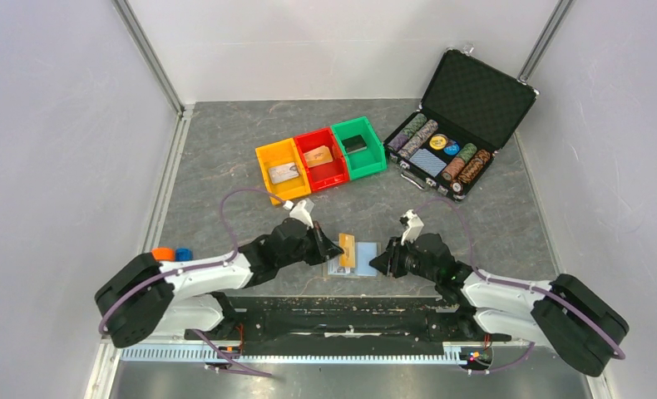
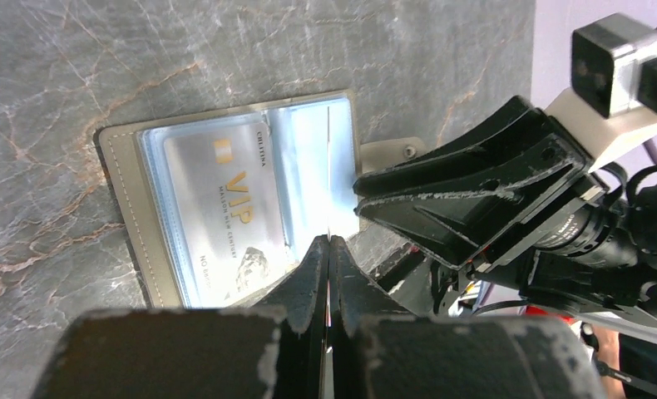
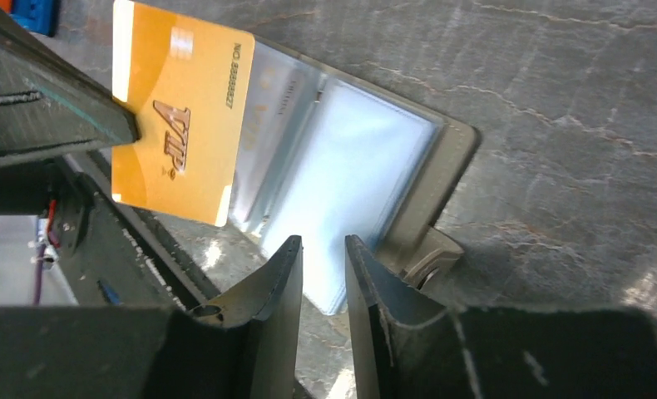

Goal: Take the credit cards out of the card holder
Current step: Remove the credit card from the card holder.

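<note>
The card holder (image 1: 365, 268) lies open on the table between my two grippers, grey outside with light-blue panels (image 3: 350, 166). My left gripper (image 1: 335, 249) is shut on a gold VIP card (image 3: 180, 125) and holds it upright above the holder's left half. In the left wrist view the card shows edge-on (image 2: 328, 166) between the shut jaws (image 2: 328, 241). A silver VIP card (image 2: 225, 208) still sits in a clear sleeve of the holder (image 2: 125, 183). My right gripper (image 1: 381, 261) is at the holder's right edge, its jaws (image 3: 323, 241) slightly apart with nothing between them.
Yellow (image 1: 282, 166), red (image 1: 320, 158) and green (image 1: 358, 147) bins stand behind, each holding a card. An open black chip case (image 1: 458, 125) is at the back right. Something orange and blue (image 1: 184, 253) lies at the left edge.
</note>
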You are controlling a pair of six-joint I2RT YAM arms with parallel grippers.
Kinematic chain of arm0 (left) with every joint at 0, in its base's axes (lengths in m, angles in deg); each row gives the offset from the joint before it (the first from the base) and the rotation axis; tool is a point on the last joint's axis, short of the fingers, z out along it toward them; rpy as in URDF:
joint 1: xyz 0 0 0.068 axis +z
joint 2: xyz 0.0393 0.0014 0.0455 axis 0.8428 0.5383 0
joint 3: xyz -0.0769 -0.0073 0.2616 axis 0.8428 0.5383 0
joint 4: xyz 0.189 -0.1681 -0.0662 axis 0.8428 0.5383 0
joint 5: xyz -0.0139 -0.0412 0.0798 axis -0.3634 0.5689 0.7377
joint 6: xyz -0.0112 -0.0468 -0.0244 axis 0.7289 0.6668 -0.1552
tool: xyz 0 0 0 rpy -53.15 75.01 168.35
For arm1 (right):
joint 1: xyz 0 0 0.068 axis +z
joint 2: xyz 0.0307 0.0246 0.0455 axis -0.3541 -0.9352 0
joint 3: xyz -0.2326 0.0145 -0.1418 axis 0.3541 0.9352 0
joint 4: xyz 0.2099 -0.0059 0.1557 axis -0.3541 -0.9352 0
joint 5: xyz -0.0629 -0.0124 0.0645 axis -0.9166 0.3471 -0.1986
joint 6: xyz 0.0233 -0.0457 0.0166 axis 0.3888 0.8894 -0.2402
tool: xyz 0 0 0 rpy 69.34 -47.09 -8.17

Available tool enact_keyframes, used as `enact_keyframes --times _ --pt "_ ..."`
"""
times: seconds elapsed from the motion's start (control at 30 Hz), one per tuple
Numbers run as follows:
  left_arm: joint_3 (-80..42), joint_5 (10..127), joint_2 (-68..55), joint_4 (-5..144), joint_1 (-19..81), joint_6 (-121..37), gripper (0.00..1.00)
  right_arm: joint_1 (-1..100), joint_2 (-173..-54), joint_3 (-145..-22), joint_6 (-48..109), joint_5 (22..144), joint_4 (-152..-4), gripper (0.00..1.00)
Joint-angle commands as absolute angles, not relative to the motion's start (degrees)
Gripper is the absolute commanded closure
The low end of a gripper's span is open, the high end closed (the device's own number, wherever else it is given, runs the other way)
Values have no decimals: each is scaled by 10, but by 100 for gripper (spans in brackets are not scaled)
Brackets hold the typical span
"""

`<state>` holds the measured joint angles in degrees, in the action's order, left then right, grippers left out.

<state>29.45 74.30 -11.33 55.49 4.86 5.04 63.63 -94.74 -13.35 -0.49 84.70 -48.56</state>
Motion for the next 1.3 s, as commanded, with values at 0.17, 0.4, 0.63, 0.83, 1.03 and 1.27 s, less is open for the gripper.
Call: enact_keyframes --times 0.17,0.4,0.63,0.83,1.03,1.27 --pt "324 796 -251 576 48 34 98 635 -870 -170 -3 954 -450 63" --pt "341 736 -316 525 48 37 98 635 -874 -147 -47 1028 -301 56" --pt "370 688 -323 448 48 66 98 634 -933 -109 -147 1081 -95 56" --pt "375 670 -310 413 48 73 98 634 -978 -100 -174 1092 -31 59" --pt "387 660 -290 364 48 93 98 634 -1004 -103 -177 1101 -17 59" --pt "382 672 -291 381 48 89 98 634 -1012 -99 -185 1101 -8 54"
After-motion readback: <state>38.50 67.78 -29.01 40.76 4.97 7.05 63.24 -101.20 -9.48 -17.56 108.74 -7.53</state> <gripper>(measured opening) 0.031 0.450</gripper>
